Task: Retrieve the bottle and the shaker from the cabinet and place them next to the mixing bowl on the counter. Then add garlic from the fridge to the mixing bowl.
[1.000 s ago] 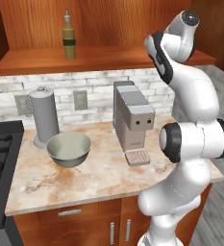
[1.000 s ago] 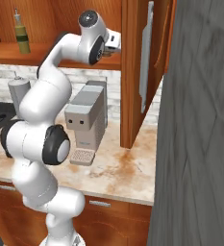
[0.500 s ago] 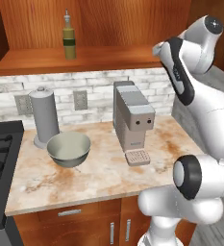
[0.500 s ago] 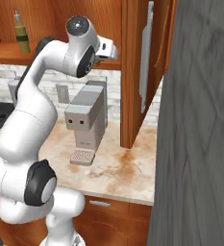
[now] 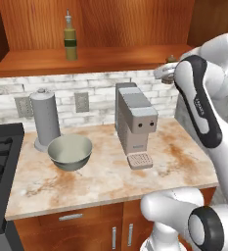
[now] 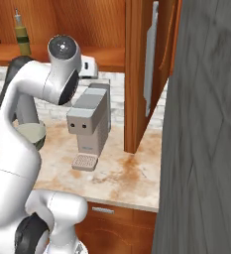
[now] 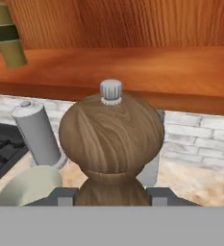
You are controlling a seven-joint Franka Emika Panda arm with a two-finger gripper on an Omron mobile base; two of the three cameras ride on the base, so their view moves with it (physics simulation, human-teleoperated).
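A round wooden shaker (image 7: 111,132) with a small silver knob stands upright between my fingertips (image 7: 60,196), held in the air above the counter. My gripper (image 7: 111,197) is shut on it, and it hangs at shelf height to the right of the coffee machine (image 5: 135,125); from the left base it shows as my gripper (image 5: 167,71). The olive bottle (image 5: 69,43) stands on the wooden shelf (image 5: 105,56), far to the left. The pale green mixing bowl (image 5: 70,152) rests on the counter below and to the left, and its rim shows as the bowl (image 7: 29,187).
A grey paper towel roll (image 5: 46,120) stands behind the bowl. The stove (image 5: 0,166) lies at the counter's left end. An open cabinet door (image 6: 149,59) and a tall grey fridge (image 6: 206,124) stand to the right.
The hand has come down and back out of the cabinet to shelf height. The elbow has swung out to the right.
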